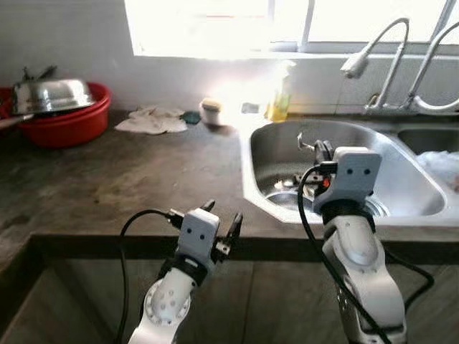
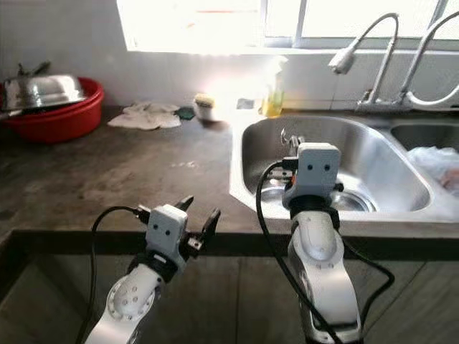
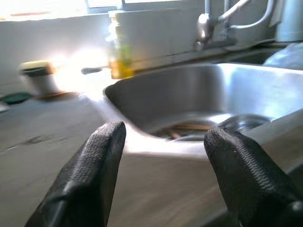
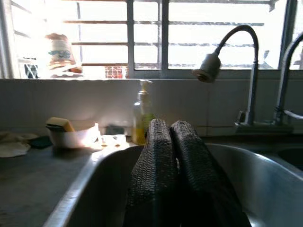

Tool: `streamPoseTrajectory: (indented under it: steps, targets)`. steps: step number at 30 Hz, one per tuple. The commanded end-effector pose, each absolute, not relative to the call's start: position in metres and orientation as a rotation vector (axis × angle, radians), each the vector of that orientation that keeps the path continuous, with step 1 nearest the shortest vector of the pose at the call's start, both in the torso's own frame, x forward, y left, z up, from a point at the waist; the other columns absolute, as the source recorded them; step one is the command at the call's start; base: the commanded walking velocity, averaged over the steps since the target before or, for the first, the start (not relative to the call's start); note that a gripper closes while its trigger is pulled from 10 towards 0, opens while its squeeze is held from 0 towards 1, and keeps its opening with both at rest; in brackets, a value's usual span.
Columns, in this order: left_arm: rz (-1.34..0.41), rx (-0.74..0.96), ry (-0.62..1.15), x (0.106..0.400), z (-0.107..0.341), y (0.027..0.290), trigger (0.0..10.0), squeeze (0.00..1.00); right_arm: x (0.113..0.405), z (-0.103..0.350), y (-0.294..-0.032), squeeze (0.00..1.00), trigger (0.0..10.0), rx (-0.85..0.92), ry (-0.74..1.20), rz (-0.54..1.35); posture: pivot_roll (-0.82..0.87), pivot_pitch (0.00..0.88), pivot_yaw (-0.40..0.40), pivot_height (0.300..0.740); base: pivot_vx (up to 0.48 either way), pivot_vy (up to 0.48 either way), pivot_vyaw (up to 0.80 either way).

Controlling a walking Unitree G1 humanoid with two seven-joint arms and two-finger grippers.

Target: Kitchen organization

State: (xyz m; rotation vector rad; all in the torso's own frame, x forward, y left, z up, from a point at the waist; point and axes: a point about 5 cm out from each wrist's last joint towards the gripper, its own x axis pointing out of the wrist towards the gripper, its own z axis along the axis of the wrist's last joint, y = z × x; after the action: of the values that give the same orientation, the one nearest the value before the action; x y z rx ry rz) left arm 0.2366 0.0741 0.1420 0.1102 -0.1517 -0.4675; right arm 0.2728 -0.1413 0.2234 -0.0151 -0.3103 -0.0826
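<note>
The fingers (image 3: 90, 184) of the left gripper (image 1: 224, 223) stand spread apart with nothing between them, held just in front of the tabletop's front edge. The fingers (image 4: 156, 175) of the right gripper (image 4: 176, 179) are pressed flat together, empty, and point forward over the basin of the sink (image 1: 272, 143); from the head views that gripper is mostly hidden behind its own white wrist housing.

Glare from the window (image 4: 147, 38) washes out the back of the tabletop (image 1: 107, 179), so the small things there are hard to read. Something thin and brownish lies around the drain (image 3: 189, 130) at the bottom of the sink, but what it is cannot be told. A pale crumpled thing (image 1: 441, 166) in the second basin on the right is cut off by the frame edge.

The tabletop is dark, mottled stone with a dark front edge, below a light tiled wall. 2 curved taps (image 1: 380, 50) rise behind the sink.

At the far left a red basin (image 1: 68, 122) holds an upturned steel bowl (image 1: 51, 93). A white cloth (image 1: 152, 120) lies crumpled near the wall, a small dark green pad (image 1: 191, 117) beside it. Next comes a small white dish (image 4: 73, 137) with a yellow sponge (image 4: 59, 124) in it, then a soap bottle (image 4: 141, 118) of yellow liquid at the sink's back corner.
</note>
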Motion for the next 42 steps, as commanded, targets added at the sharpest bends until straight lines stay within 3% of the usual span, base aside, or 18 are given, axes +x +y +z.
streamPoseTrajectory:
  steps: [1,14,22,28,42]
  targets:
    - [-0.460,0.124,-0.167,0.238,0.145,0.077,10.0,0.00,0.276,0.227,-0.140,0.00,10.0,-0.014,-0.315,-0.077,0.11,0.000,-0.035,0.740,0.266,-0.398,0.00]
    - [-0.458,0.095,-0.153,0.239,0.145,0.076,10.0,0.00,0.289,0.237,-0.157,0.00,10.0,-0.066,-0.302,-0.117,0.10,0.000,-0.030,0.740,0.284,-0.375,0.00]
    - [-0.453,0.086,-0.150,0.238,0.144,0.076,10.0,0.00,0.307,0.242,-0.171,0.00,10.0,-0.112,-0.268,-0.145,0.10,0.000,-0.035,0.740,0.000,0.000,0.00]
    - [-0.453,0.069,-0.149,0.235,0.146,0.075,10.0,0.00,0.339,0.240,-0.176,0.00,10.0,-0.167,-0.148,-0.133,0.11,0.018,-0.045,0.740,0.000,0.000,0.00]
    - [-0.453,0.055,-0.128,0.223,0.145,0.074,10.0,0.00,0.371,0.201,-0.173,0.00,10.0,-0.157,0.151,-0.052,0.14,0.073,-0.065,0.740,0.000,0.000,0.00]
